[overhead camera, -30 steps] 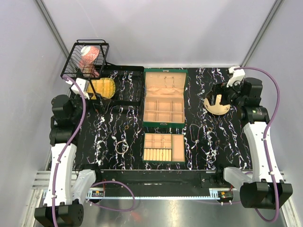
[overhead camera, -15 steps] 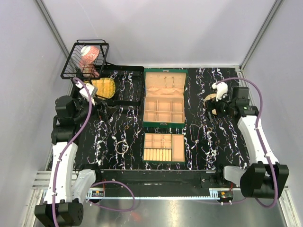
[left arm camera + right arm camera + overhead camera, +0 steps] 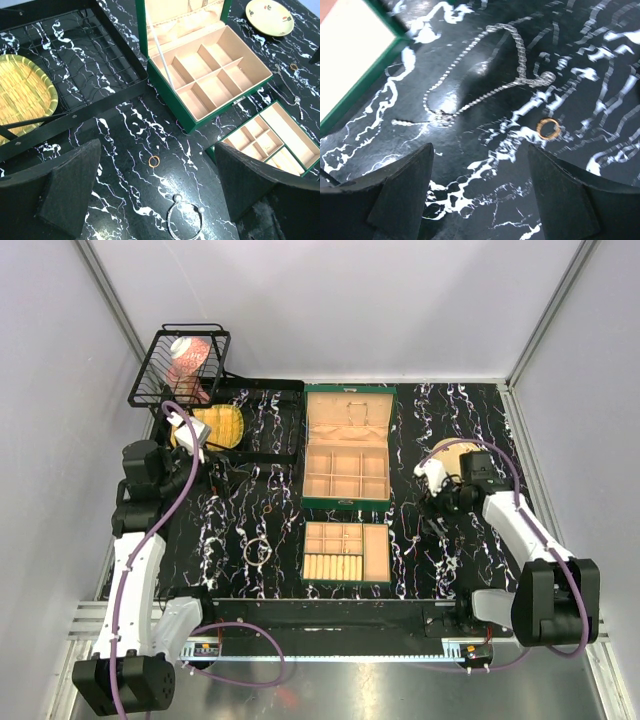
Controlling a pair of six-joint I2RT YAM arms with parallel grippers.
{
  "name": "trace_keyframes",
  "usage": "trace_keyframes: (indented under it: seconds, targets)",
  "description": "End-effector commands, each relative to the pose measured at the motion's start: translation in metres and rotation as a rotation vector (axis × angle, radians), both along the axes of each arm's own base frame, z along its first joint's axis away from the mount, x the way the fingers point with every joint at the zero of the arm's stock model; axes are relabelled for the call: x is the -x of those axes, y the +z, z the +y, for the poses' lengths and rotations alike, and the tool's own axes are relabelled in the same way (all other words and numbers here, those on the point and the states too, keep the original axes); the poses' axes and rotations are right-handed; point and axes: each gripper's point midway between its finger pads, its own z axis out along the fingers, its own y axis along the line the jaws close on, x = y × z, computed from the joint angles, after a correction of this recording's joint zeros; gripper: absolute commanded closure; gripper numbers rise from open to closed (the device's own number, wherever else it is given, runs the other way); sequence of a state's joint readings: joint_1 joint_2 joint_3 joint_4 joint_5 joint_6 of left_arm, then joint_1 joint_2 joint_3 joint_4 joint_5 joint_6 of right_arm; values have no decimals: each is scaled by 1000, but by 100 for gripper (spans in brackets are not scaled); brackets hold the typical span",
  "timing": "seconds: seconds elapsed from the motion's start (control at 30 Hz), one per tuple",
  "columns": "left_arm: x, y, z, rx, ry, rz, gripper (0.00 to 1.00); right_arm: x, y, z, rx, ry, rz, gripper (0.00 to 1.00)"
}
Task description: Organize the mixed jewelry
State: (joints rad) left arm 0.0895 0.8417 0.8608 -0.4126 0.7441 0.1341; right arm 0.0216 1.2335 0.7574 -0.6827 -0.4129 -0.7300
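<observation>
The mixed jewelry lies loose on the black marbled table. A slim bangle and a small gold ring lie left of the tray. A fine silver chain and a second gold ring lie right of the open green box. My left gripper hovers open above the ring and bangle, empty. Low over the table, my right gripper is open just short of the chain, with the ring by its right finger.
A round tan plate sits behind the right gripper. A black wire rack holds a yellow woven dish at the back left. Behind it, a wire basket stands raised.
My right arm has swung from above the tan plate down and left to the chain, its jaws narrowing a little. The left arm shifted slightly, still open.
</observation>
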Motion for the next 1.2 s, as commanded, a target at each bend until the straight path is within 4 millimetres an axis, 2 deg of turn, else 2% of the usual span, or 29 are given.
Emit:
trace_keyframes:
  seconds: [0.0,0.17,0.47,0.73,1.17]
  targets:
    - [-7,-1,4,-29,3,-34,1,8,0,26,19,170,-60,19]
    - [-13,-6,7,-40,22,-26,1,7,-3,39,29,222,-92,22]
    - [-17,-8,10,-47,36,-23,1,9,-24,47,58,279,-51,32]
    - [-19,-12,12,-53,46,-16,1,12,-38,49,87,301,-31,40]
    - [-20,-13,13,-59,54,-15,1,16,-53,49,109,316,6,46]
